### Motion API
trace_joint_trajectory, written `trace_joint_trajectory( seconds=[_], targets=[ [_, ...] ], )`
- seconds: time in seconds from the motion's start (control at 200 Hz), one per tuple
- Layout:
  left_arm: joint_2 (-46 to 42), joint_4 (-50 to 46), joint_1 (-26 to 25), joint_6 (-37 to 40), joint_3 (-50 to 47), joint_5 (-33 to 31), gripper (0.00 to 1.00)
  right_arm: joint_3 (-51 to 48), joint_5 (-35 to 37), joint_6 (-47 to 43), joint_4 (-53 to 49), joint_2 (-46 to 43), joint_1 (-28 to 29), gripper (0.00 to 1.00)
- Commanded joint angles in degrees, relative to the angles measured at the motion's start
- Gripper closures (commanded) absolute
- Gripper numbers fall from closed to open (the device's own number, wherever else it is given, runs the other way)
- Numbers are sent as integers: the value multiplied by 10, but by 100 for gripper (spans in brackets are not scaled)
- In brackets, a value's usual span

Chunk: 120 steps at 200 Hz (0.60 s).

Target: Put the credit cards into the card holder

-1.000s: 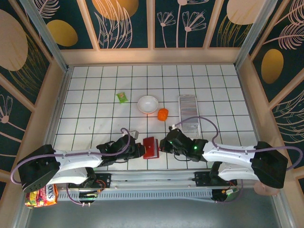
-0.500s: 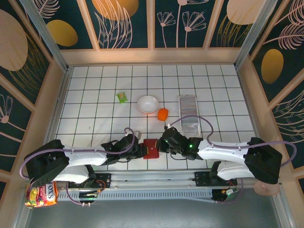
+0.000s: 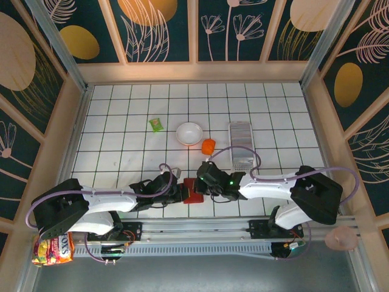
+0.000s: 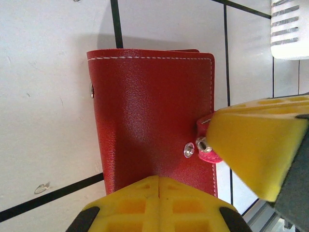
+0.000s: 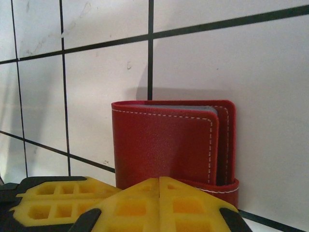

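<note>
**Wallet could skid before it opens**

Both pairs of fingers are pressed together, holding nothing. The left gripper (image 4: 159,191) bears on the near edge of the red wallet (image 4: 149,106), and the right gripper (image 5: 159,193) noses at its snap tab. If that pin slips, the folded wallet likely slides across the table (image 4: 48,96). No loose cards are in view.

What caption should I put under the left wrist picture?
Shut left gripper and right gripper at the edges of a red wallet on the white table.
</note>
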Motion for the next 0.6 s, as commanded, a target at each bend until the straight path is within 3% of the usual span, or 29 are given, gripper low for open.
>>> trace_joint_trajectory(
  seconds=[0.0, 0.295, 0.596],
  targets=[
    [1, -13, -2, -7, -15, -7, 100, 16, 1, -12, -25, 11, 13, 100],
    [3, -10, -3, -7, -16, -6, 100, 21, 45, -4, -86, 3, 20, 100],
    [4, -7, -2, -8, -16, -3, 100, 29, 45, 2, -61, 25, 23, 100]
  ],
)
